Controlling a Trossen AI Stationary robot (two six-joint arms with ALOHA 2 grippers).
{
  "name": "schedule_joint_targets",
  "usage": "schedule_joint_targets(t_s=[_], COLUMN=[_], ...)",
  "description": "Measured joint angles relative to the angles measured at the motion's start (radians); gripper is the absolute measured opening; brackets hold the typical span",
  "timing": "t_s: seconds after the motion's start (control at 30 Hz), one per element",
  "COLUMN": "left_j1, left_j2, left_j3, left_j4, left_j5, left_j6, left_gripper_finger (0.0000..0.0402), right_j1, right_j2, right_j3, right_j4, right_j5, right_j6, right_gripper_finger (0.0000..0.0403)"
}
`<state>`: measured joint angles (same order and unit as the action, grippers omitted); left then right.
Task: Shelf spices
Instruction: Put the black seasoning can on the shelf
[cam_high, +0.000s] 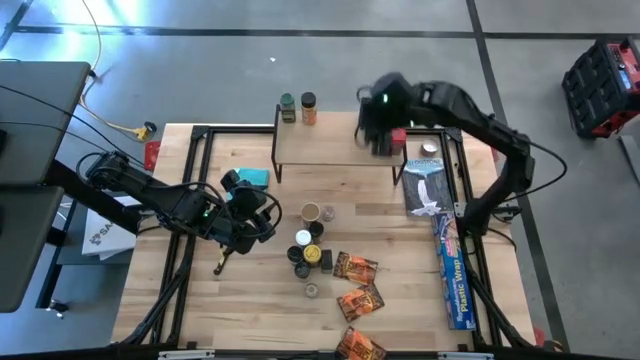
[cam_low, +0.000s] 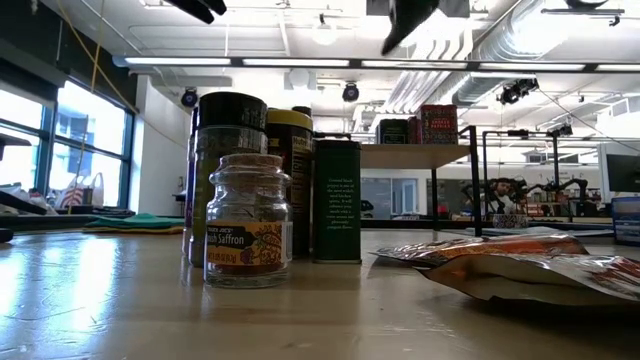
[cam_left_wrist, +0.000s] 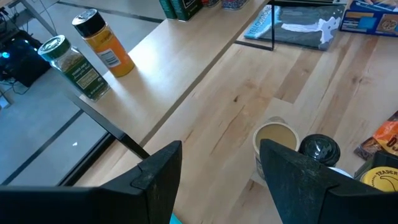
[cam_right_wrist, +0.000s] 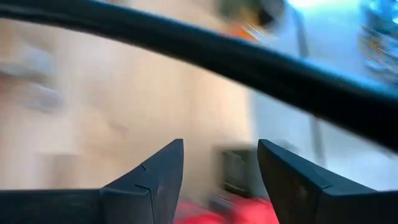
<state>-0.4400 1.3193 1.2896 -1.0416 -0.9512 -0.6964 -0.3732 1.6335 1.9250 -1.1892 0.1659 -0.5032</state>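
Hovering released over the light wooden shelf (cam_high: 335, 143), my right end effector (cam_high: 382, 140) is beside small red boxes (cam_high: 398, 138); my left end effector (cam_high: 262, 212) (also released) nears counter (cam_high: 250, 300) jars, one clear glass jar (cam_low: 247, 222) labelled "Saffron".

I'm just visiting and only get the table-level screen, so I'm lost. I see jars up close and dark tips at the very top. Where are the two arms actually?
Observer: From above, the right gripper hovers over the right end of the shelf, fingers open.
Operator: And the other one?
Observer: The left gripper is over the table, left of the jar cluster. It is open and empty, facing a tan-lidded jar.
Operator: Is anything on the shelf hidden behind my jars?
Observer: Yes, two jars at its left end: a green-lidded jar and a black-lidded orange jar.
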Motion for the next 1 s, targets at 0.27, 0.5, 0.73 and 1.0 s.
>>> schedule_joint_targets(t_s=[0.27,0.5,0.73,1.0], left_j1=[-0.015,-0.030,-0.033,-0.035], left_j2=[0.000,0.000,0.000,0.000], left_j3=[0.000,0.000,0.000,0.000], left_j4=[0.000,0.000,0.000,0.000], left_j5=[0.000,-0.001,-0.002,-0.010], left_j6=[-0.009,-0.009,-0.008,-0.010], left_gripper_finger=[0.0210,0.0210,0.0210,0.0210], right_j1=[0.379,0.635,0.748,0.747], right_j2=[-0.040,-0.031,0.011,0.143], right_j3=[-0.204,-0.469,-0.671,-0.703], right_j4=[0.118,0.507,0.936,0.992], right_j5=[0.016,0.021,-0.006,-0.011], right_j6=[0.272,0.592,0.867,0.865], right_gripper_finger=[0.0199,0.0199,0.0199,0.0151])
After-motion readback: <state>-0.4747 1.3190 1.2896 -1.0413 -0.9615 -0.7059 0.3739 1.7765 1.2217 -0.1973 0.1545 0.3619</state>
